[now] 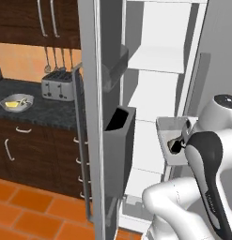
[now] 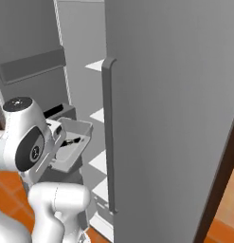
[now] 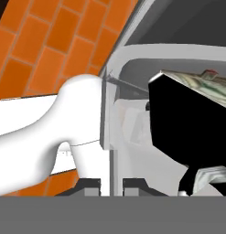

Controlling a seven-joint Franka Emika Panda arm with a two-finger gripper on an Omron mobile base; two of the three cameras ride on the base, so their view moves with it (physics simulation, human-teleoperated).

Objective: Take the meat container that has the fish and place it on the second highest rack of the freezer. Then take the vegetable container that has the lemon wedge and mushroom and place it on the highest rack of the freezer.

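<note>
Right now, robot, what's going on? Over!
Gripper shut on container wall. Fish inside. Container held in front of open freezer racks. Nothing blocking.

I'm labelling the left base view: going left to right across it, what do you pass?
Bowl on the counter → toaster → open freezer door's bin → grey container at the shelves → robot arm.

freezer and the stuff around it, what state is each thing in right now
freezer door: swung open, racks exposed
highest rack: bare
grey container: lifted off any surface, held at its wall in front of the racks, something dark inside
hand: shut on the grey container's wall
bowl: sitting on the counter, yellow food in it
toaster: upright on the counter
</note>
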